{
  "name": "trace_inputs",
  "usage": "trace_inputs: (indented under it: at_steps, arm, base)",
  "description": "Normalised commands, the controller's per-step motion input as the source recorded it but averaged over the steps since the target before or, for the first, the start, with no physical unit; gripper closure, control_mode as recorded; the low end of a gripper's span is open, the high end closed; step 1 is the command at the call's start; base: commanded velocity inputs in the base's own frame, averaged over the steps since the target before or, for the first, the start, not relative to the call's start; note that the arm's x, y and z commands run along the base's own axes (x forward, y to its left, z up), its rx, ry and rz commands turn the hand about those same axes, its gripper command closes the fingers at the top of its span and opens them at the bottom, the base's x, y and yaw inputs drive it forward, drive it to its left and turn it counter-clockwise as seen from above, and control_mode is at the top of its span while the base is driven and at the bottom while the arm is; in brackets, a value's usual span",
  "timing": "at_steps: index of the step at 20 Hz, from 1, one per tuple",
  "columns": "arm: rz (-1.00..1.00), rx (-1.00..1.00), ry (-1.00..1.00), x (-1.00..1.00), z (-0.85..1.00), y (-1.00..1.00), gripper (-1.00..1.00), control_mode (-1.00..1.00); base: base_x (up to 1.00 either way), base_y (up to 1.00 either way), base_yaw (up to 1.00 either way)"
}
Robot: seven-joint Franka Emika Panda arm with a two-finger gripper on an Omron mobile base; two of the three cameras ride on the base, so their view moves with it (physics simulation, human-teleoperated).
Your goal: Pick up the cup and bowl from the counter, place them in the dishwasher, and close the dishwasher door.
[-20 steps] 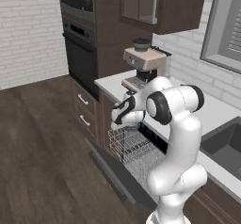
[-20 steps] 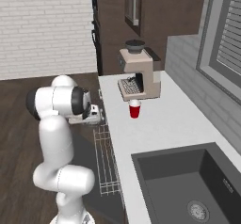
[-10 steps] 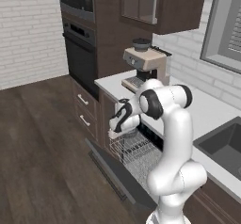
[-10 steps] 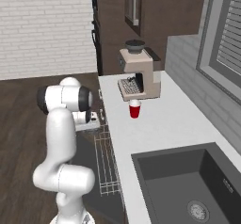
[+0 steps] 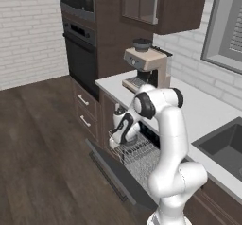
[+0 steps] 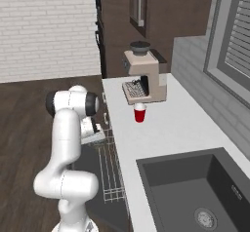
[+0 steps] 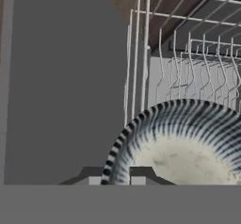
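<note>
My gripper (image 7: 116, 180) is shut on the rim of the bowl (image 7: 188, 148), a shallow round dish with a dark-and-light striped edge and a pale inside. The bowl hangs just above the white wire rack (image 7: 188, 44) of the open dishwasher, with the dark dishwasher door (image 7: 61, 77) lying flat beyond it. From the left base view, the gripper (image 5: 118, 135) reaches down over the rack (image 5: 142, 155) and the door (image 5: 113, 172). The red cup (image 6: 139, 113) stands upright on the counter (image 6: 166, 128) in front of the coffee machine, well apart from the gripper (image 6: 97, 136).
A beige coffee machine (image 6: 144, 77) stands at the back of the counter. A dark sink (image 6: 195, 187) is set into the near end. Brown drawers (image 5: 85, 110) and a black wall oven (image 5: 80, 54) lie left of the dishwasher. The lowered door juts out over the wooden floor.
The arm has swung down from counter height, carrying the bowl lower and closer to the dishwasher rack. The cup has not moved.
</note>
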Motion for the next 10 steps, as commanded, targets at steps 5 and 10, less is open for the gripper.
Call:
trace_inputs:
  at_steps: [5, 10]
  arm:
    - [0.02, 0.0, 0.01, 0.17, -0.28, -0.48, 1.0, -1.0]
    - [0.01, -0.02, 0.03, 0.15, -0.35, -0.25, 1.0, -1.0]
  base:
    - [0.0, 0.0, 0.0]
    - [0.0, 0.0, 0.0]
